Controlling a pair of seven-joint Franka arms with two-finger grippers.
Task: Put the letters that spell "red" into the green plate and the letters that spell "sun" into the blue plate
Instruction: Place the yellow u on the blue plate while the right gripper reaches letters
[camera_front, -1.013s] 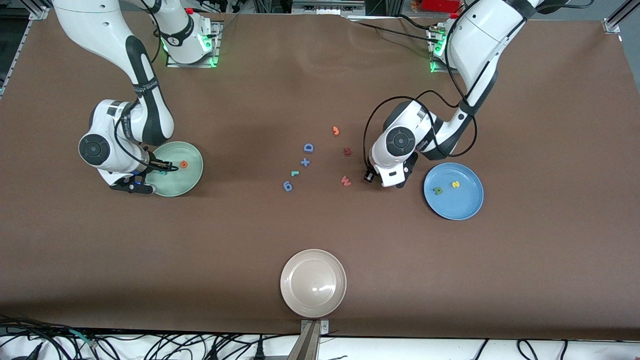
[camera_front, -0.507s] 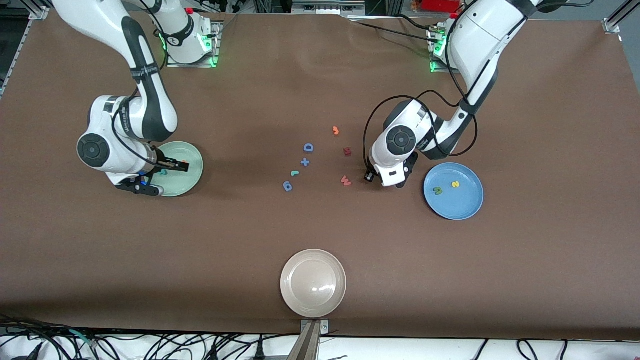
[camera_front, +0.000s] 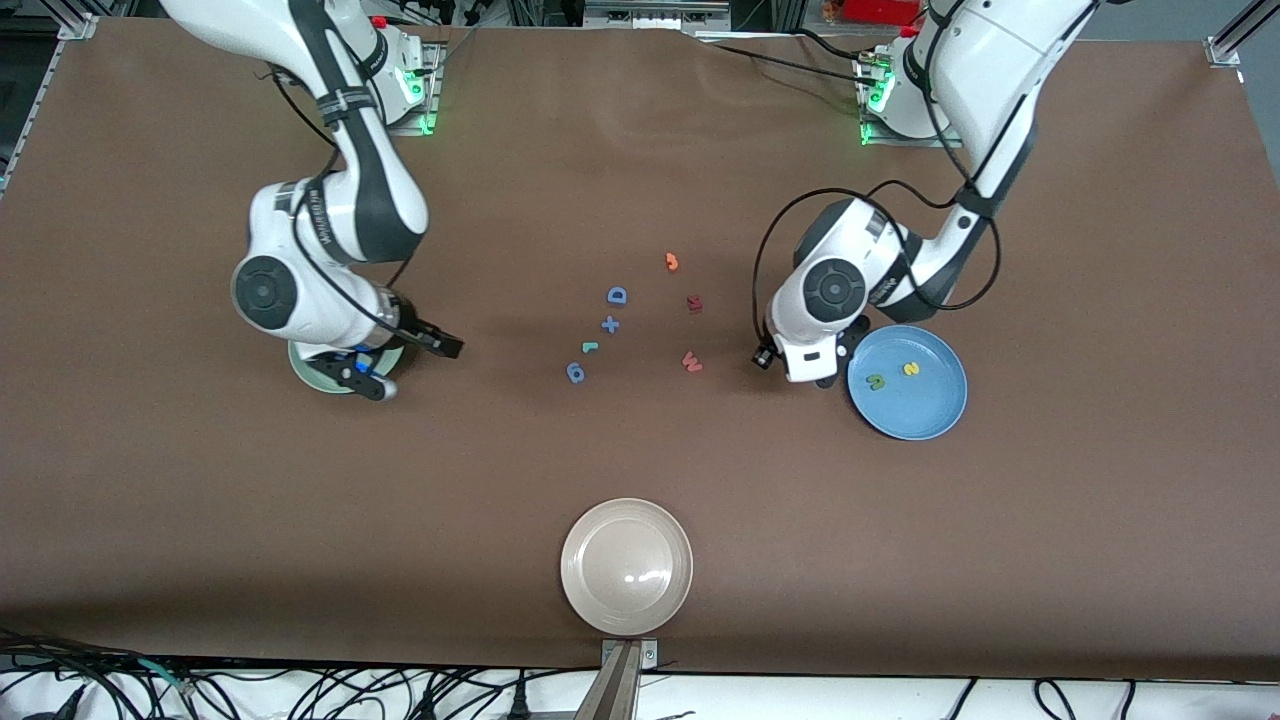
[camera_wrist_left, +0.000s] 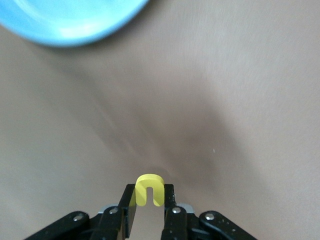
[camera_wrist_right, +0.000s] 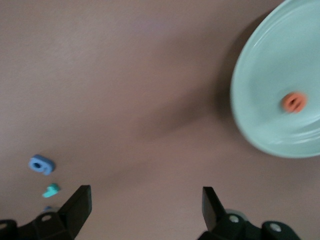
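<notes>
Counting what shows, "sun" is nearly finished. The olive n (camera_front: 876, 381) and yellow s (camera_front: 911, 369) lie in the blue plate (camera_front: 930, 415). The left end effector (camera_wrist_left: 148, 199) is clenched on the yellow u (camera_wrist_left: 149, 189), over the desk (camera_front: 900, 560) at that plate's nine o'clock rim.

"Red" is less far along. The orange e (camera_wrist_right: 294, 101) sits in the green plate (camera_wrist_right: 260, 120), and the small teal r (camera_front: 590, 347) is loose on the desk, at twelve o'clock from the beige plate (camera_front: 626, 566). The teal d cannot be seen, since the right arm covers most of that plate.

The right end effector (camera_wrist_right: 145, 200) is released and empty, over the desk at the green plate's three o'clock.

The letters look like flat-cut matte foam. The plates are smooth, shallow and round, and the desk covering is dull brown.
</notes>
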